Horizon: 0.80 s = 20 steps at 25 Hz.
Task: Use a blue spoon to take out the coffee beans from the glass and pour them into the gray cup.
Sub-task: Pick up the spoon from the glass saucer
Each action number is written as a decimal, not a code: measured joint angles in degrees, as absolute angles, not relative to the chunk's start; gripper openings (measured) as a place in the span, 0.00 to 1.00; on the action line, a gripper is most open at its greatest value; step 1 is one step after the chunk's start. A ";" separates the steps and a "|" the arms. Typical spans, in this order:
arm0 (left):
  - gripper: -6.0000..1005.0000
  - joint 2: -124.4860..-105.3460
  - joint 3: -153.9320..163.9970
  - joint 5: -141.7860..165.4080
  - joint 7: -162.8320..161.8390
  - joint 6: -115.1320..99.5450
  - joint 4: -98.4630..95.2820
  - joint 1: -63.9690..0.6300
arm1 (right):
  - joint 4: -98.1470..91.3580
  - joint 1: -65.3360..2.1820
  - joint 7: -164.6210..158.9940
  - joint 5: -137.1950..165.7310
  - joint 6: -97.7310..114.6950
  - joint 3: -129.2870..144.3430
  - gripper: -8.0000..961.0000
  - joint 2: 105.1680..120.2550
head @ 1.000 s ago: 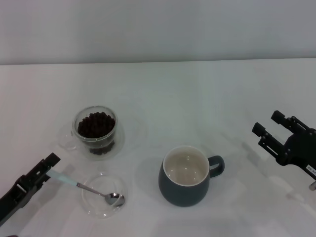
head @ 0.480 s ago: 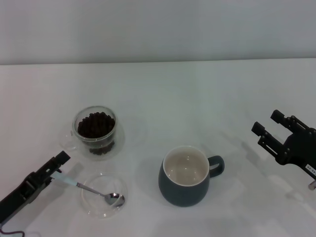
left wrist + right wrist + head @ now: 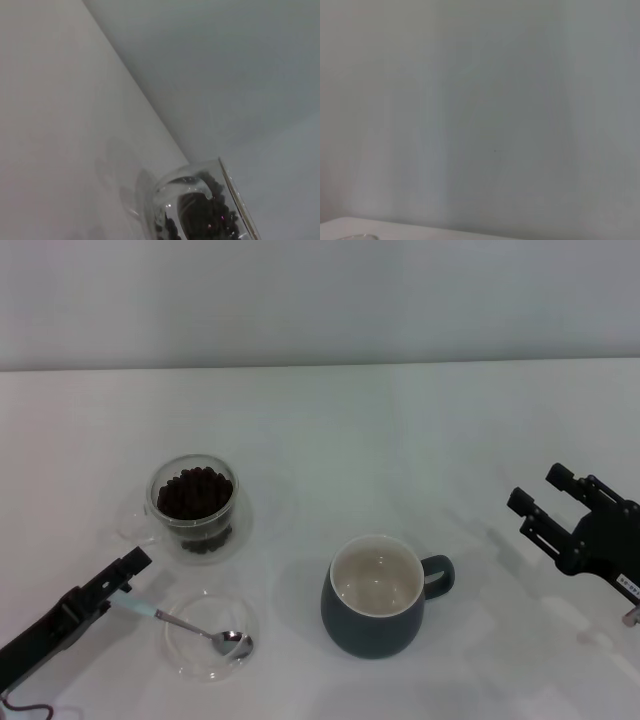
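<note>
The blue spoon lies with its metal bowl in a shallow clear dish, its pale handle pointing left over the rim. My left gripper hovers low just above the handle's end, at the front left. The glass holding the coffee beans stands right behind the dish; the left wrist view shows the glass and its beans close up. To the right stands the gray cup, its cream inside bare and its handle pointing right. My right gripper hangs open at the far right.
The white table runs back to a grey wall. The right wrist view shows only that wall and a sliver of table edge.
My left gripper has slid forward and to the right, from the handle's left end to above it. The spoon, glass and cup have not moved. The right arm has barely shifted.
</note>
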State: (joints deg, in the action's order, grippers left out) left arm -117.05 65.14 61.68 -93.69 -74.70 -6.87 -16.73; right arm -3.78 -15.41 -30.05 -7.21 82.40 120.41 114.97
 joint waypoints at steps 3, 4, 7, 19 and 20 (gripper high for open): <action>0.87 -117.05 64.98 61.48 -93.34 -74.70 -7.02 -16.33 | -3.78 -15.24 -30.19 -7.28 82.39 120.02 0.69 114.96; 0.87 -117.04 64.98 61.48 -93.32 -74.70 -7.02 -16.31 | -3.78 -15.25 -30.20 -7.30 82.37 119.90 0.69 114.96; 0.87 -117.03 64.93 61.42 -93.29 -74.71 -7.04 -16.27 | -3.78 -15.49 -30.22 -7.32 82.31 119.79 0.69 114.96; 0.80 -116.96 65.12 61.57 -93.34 -75.13 -7.84 -15.87 | -4.42 -15.73 -30.23 -7.26 81.00 119.79 0.69 115.05; 0.79 -116.96 65.12 61.62 -93.42 -75.13 -7.84 -15.88 | -4.44 -15.74 -30.23 -7.24 80.96 119.79 0.69 115.05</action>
